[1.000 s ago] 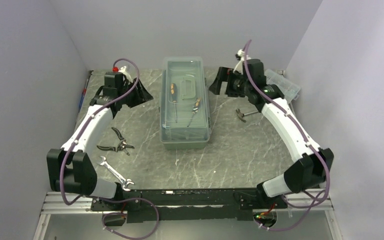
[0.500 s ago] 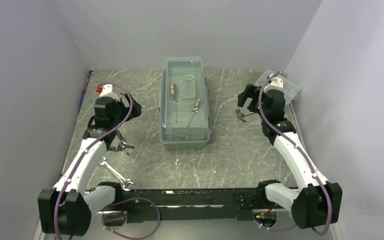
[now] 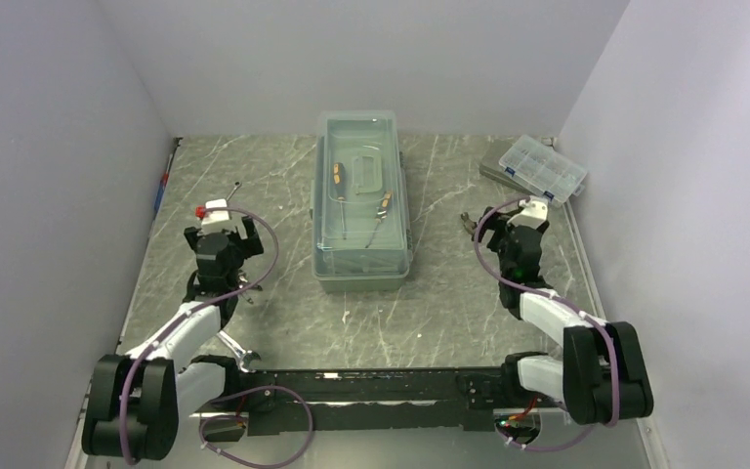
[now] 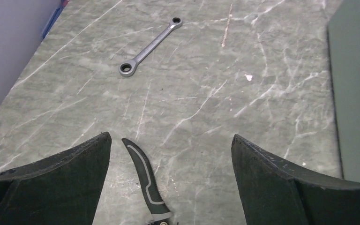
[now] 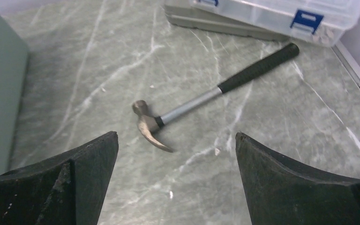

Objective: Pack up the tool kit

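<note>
The sage-green toolbox [image 3: 361,210] stands closed in the middle, with two screwdrivers [image 3: 340,186] showing through its translucent lid. Its side shows in the left wrist view [image 4: 356,93] and in the right wrist view [image 5: 0,84]. My left gripper [image 3: 223,233] [image 4: 171,138] is open and empty, low over the pliers [image 3: 237,284], whose dark handle [image 4: 143,176] lies between the fingers. My right gripper [image 3: 508,223] [image 5: 177,136] is open and empty, just short of the hammer [image 5: 201,101], which also shows in the top view [image 3: 469,223].
A ring spanner [image 4: 150,47] lies ahead of the left gripper. An open-end wrench [image 3: 232,347] lies near the left arm's base. A blue and red screwdriver [image 3: 161,191] lies along the left wall. The clear organizer box [image 3: 542,166] [image 5: 281,14] sits at the back right.
Both arms have drawn back from the far end of the toolbox toward the near edge and come down low. Both grippers stayed open and empty.
</note>
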